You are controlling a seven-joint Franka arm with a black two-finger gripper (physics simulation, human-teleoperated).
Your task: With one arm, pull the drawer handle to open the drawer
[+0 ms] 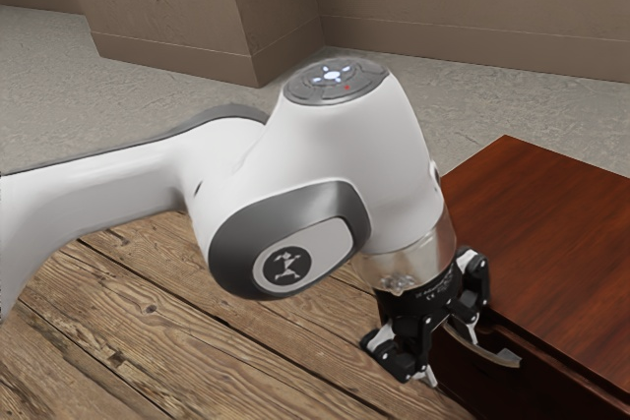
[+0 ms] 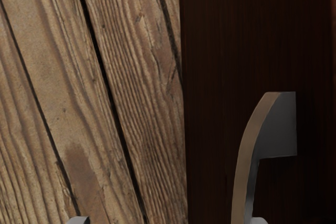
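Claw (image 1: 445,343) is hovering with its fingers spread apart, right beside the grey drawer handle (image 1: 489,347). The dark wooden cabinet (image 1: 551,233) is sitting on the plank surface (image 1: 148,341).

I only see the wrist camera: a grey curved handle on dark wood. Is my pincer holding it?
Observer: Not that I can see. In the exterior view the pincer hangs right beside the drawer handle and looks open, not clamped on it.
Operator: What is the dark wood part of?
Observer: A cabinet with a flat reddish-brown top. The handle sits on its front, just under that top.
Operator: Where does my arm come from?
Observer: The white arm reaches in from the exterior view's left, over the plank table.
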